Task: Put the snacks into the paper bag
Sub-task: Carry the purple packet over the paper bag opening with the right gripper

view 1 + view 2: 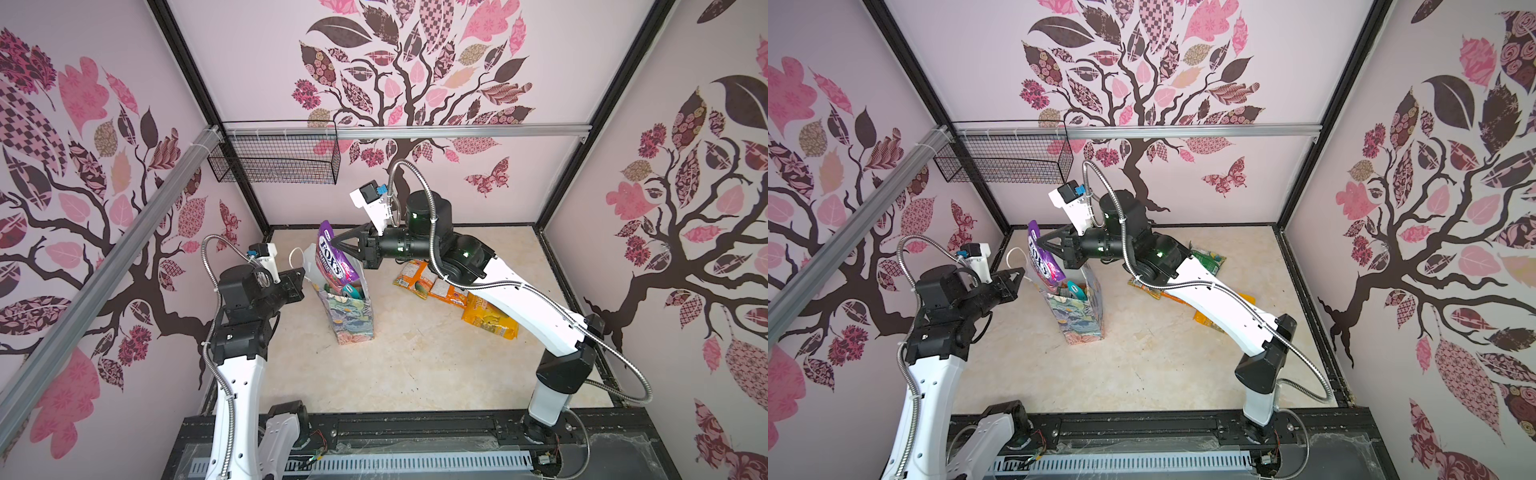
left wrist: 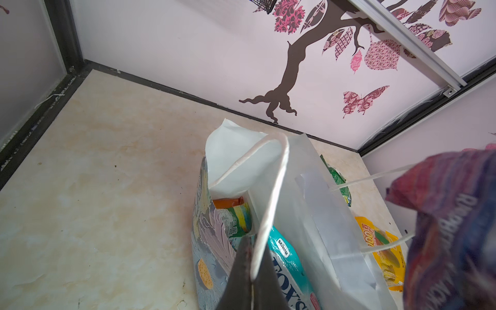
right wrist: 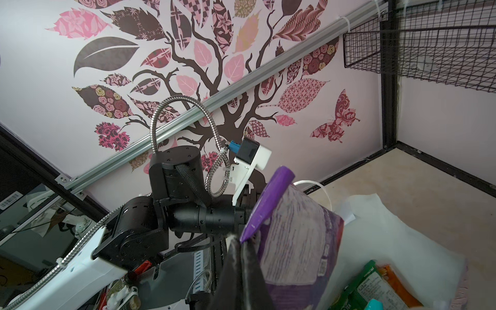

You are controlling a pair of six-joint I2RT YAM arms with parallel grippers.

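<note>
In both top views the paper bag (image 1: 353, 322) stands upright on the counter (image 1: 415, 374), a little left of centre. The left claw (image 1: 1020, 274) is clamped on the bag's white handle. From the right, the right claw (image 1: 337, 243) reaches over the bag's mouth, pinching a Fox's packet (image 1: 330, 259) whose lower end dips into that mouth. More packets (image 2: 290, 257) lie inside the bag. To the bag's right, loose packets (image 1: 490, 322) overlap on the counter, partly under the right arm (image 1: 519, 299). A wire mesh basket (image 1: 274, 160) hangs on the back wall, upper left of the frame.
</note>
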